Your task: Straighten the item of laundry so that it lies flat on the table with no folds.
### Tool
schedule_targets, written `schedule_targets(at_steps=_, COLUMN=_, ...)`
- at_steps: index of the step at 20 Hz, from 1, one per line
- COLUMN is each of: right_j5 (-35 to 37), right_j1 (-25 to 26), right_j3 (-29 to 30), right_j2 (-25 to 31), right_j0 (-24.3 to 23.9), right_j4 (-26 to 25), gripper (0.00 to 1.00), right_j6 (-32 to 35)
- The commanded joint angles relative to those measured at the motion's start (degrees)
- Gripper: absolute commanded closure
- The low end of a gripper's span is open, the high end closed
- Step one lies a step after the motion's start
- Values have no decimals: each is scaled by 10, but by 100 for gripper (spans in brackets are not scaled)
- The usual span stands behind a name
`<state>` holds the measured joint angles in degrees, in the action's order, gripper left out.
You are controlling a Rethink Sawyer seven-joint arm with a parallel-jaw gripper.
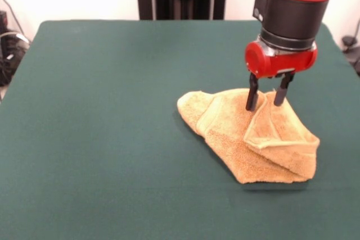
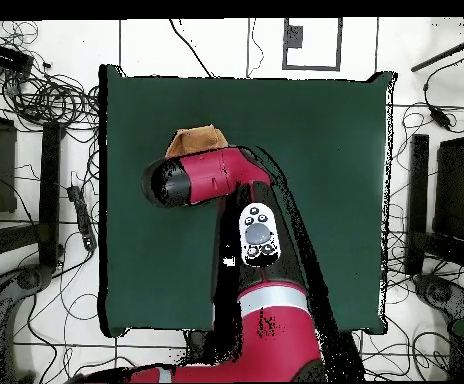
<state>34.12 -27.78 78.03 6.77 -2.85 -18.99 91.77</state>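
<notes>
1. In the front view the red and black arm (image 1: 292,9) comes down from the top edge, over the table's right half and nearer its far edge.
2. The wrist points straight down, ending in a red collar.
3. The gripper (image 1: 265,103) hangs below it, its two dark fingers (image 1: 252,95) vertical and a wide gap apart.
4. From overhead, the arm (image 2: 261,290) reaches from the bottom edge toward the table's upper-left part.

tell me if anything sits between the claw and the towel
Nothing visible does: the claw is just above the towel, its open fingers over a raised fold. The table around it shows nothing else.
</notes>
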Motion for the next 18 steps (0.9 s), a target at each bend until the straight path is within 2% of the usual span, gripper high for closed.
schedule_targets(at_steps=1, right_j5=-6, right_j1=26, right_j3=85, right_j2=2, right_j0=21, right_j4=27, gripper=0, right_j6=126)
schedule_targets(at_steps=9, right_j5=-4, right_j1=19, right_j3=99, right_j2=-1, right_j0=21, right_j4=29, gripper=0, right_j6=123)
schedule_targets(at_steps=18, right_j5=-15, right_j1=32, right_j3=89, right_j2=-7, right_j0=20, right_j4=19, gripper=0, right_j6=111)
